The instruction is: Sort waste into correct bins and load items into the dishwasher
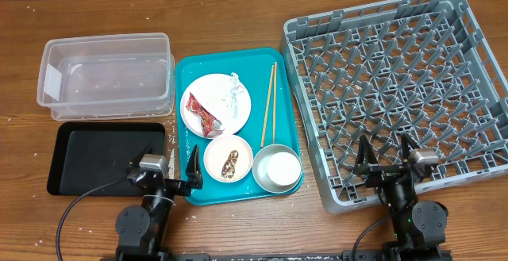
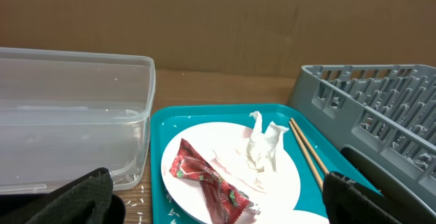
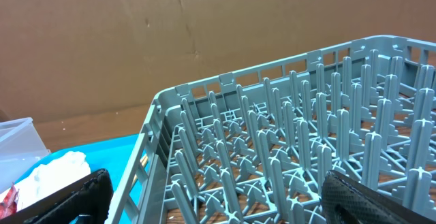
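- Basically, both arms were parked at the near table edge. The left gripper (image 1: pixel 171 162) had its jaws spread wide w/ nothing between them, over the gap between the black tray (image 1: pixel 103 156) and the teal tray (image 1: pixel 287 110).
- The right gripper (image 1: pixel 385 156) was likewise agape and empty, over the near rim of the dish rack (image 1: pixel 397 78).
- Just to the right of the left fingers sat the bowl (image 1: pixel 214 151) w/ brown food scraps (image 1: pixel 231 164). Beside it was the grey bowl (image 1: pixel 260 174) w/ the white cup (image 1: pixel 282 166) inside.
- Further out, the plate (image 1: pixel 210 90) carried the red wrapper (image 1: pixel 200 114) and tissue (image 1: pixel 234 94). The chopsticks (image 1: pixel 268 106) lay alongside it on the teal tray.
- The clear tub (image 1: pixel 107 40) stood beyond the black tray. Neither bin showed any waste in it.
- Probable step: left arm takes the wrapper first.
- To do it well: come down vertically, straddle the wrapper's raised crumple and close on foil only, so the pads didn't scrape or drag the plate.
- Lift clear of the tissue before swinging left to a bin.
- Couldn't tell which bin suits which waste.
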